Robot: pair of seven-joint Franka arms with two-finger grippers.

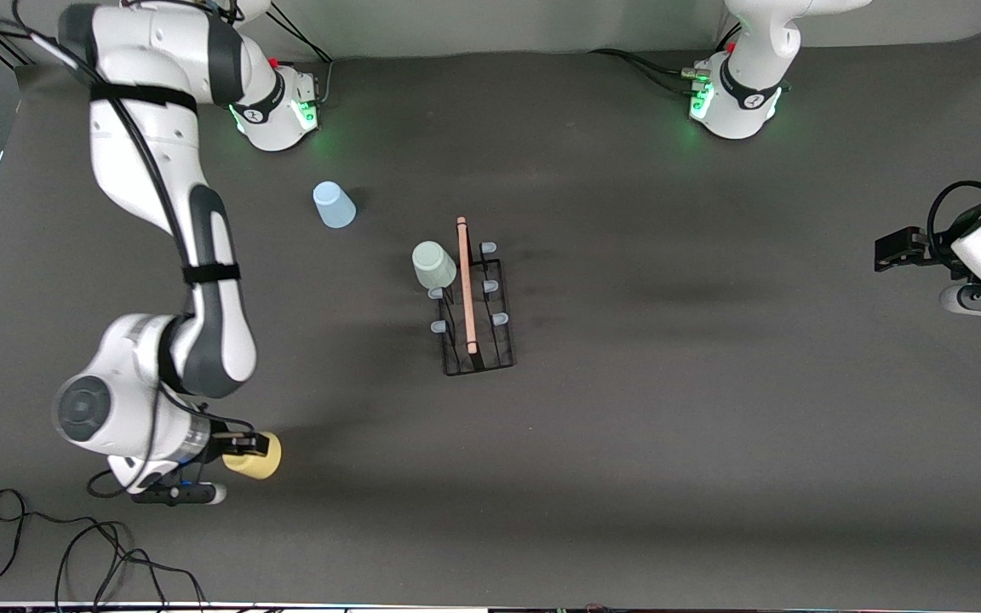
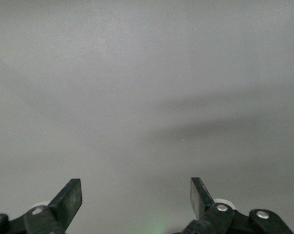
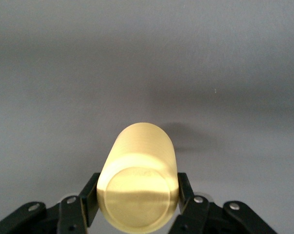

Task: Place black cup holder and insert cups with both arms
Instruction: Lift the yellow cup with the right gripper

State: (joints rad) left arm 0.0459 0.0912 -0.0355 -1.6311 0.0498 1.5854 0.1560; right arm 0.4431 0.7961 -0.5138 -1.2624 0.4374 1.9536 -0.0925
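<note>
The black cup holder [image 1: 479, 328] stands in the middle of the table, with its wooden rod handle [image 1: 466, 285] on top. The mint green cup [image 1: 433, 265] sits upside down on one of its pegs, on the side toward the right arm's end. The light blue cup [image 1: 334, 205] stands upside down on the table, nearer the right arm's base. My right gripper [image 1: 242, 444] [image 3: 137, 195] is shut on the yellow cup [image 1: 256, 457] [image 3: 139, 165], held upside down low over the table. My left gripper [image 1: 892, 251] [image 2: 135, 200] is open and empty over bare table at the left arm's end.
Loose black cables [image 1: 73, 553] lie at the table's edge nearest the front camera, below the right arm's wrist. The two arm bases [image 1: 278, 106] [image 1: 733, 98] stand along the edge farthest from the front camera.
</note>
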